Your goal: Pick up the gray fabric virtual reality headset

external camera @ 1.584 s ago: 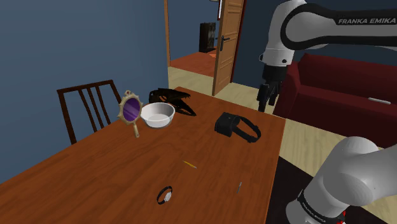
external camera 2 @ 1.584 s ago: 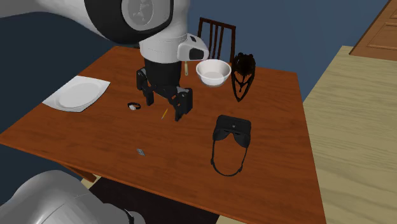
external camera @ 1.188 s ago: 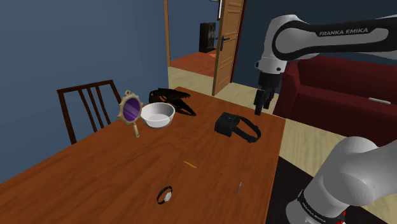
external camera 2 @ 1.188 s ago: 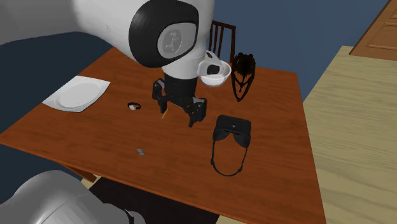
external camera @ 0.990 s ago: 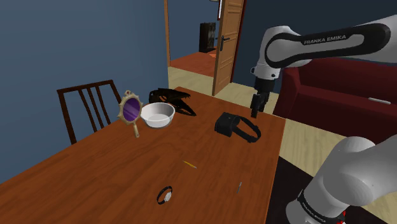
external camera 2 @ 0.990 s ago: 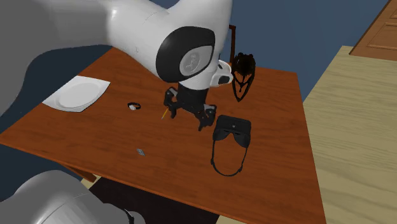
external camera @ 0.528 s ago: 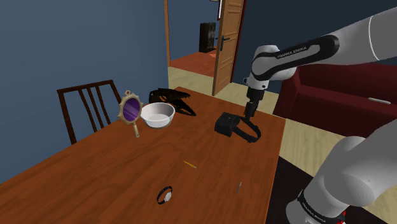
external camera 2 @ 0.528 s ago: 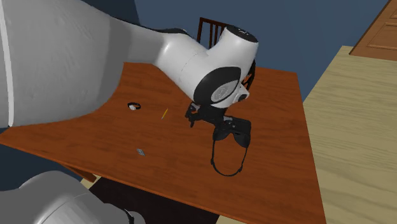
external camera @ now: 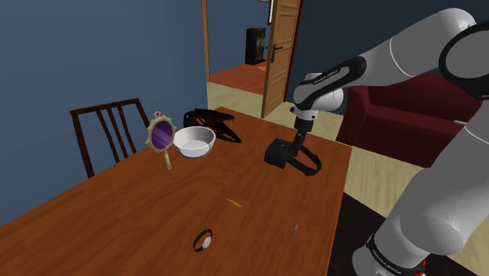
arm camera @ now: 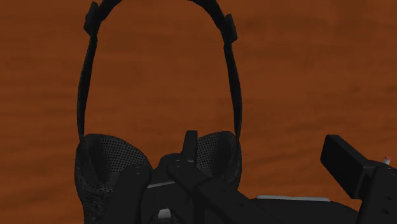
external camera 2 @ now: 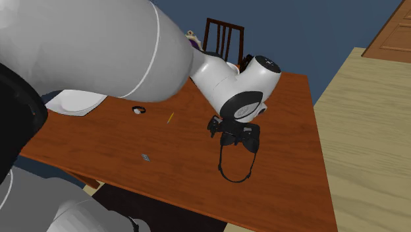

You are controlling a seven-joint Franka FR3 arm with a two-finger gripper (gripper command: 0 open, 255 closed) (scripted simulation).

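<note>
The headset [external camera: 277, 152] is dark grey to black, with a boxy front and a looped strap [external camera: 307, 166]. It lies on the wooden table [external camera: 157, 212] close to the edge at the shoulder view's right. My gripper [external camera: 296, 146] hangs low right over the headset body [external camera 2: 242, 139], fingers pointing down and open. In the wrist view the mesh face pad [arm camera: 108, 167] and the strap loop [arm camera: 159, 13] lie just beyond the hand. One finger [arm camera: 354, 169] stands wide of the headset's side, and I see no contact.
A white bowl [external camera: 193, 142], a purple hand mirror [external camera: 161, 135] and a black object [external camera: 217, 123] sit behind the headset. A pencil [external camera: 233, 203], a watch [external camera: 204, 241] and a small pin [external camera: 295, 230] lie nearer. A plate [external camera 2: 74, 101], chair [external camera: 110, 129] and red sofa [external camera: 407, 118] surround.
The arm has swung in from above the table's edge and come down. The gripper went from high beside the headset to just above its body. The headset has not moved.
</note>
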